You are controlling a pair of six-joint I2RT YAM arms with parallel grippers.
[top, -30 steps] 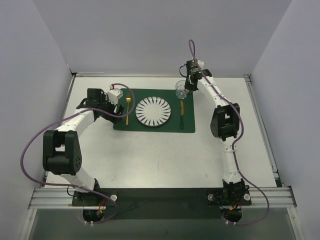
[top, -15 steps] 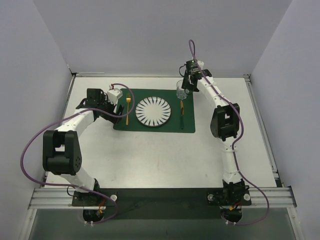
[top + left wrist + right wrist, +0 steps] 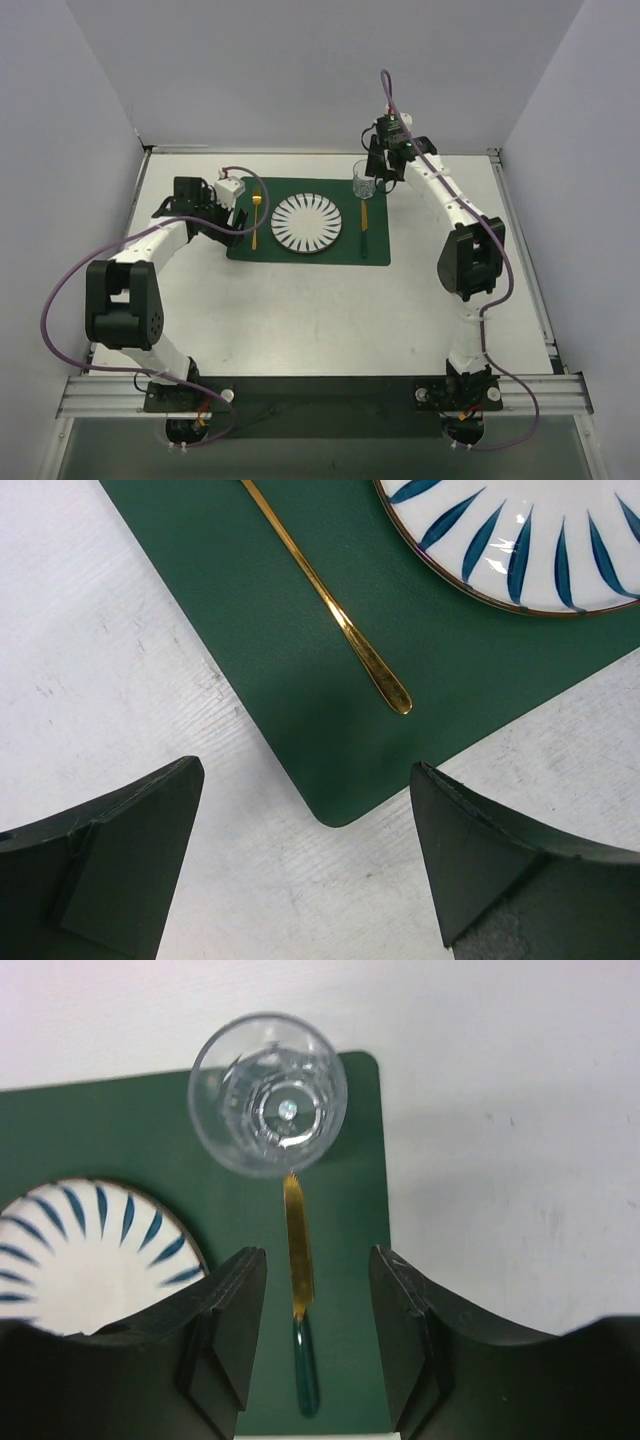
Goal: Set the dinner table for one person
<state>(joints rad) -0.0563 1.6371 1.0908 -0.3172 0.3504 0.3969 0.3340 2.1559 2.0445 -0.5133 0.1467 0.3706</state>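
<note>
Tableware lies arranged on a dark green rectangular placemat toward the far side of the large white rectangular desk, which has thin metal rails along its edges and both arm bases bolted at its near edge. At the mat's centre sits a round white plate with blue radiating strokes. A slim gold fork lies lengthwise on the mat to the left of the plate, apart from its rim. To the right of the plate lies a knife with a gold blade and dark green handle, its blade pointing to the far side. A clear drinking glass stands upright at the mat's far right corner, just beyond the knife's tip; whether the two touch cannot be told. The left claw hangs by the mat's left edge, jaws spread wide with nothing between them. Its wrist view shows the mat's near left corner and the fork's handle end ahead. The right claw hovers near the glass, jaws partly parted and gripping nothing. In its wrist view the knife shows through the gap and the glass stands free of both fingers.
</note>
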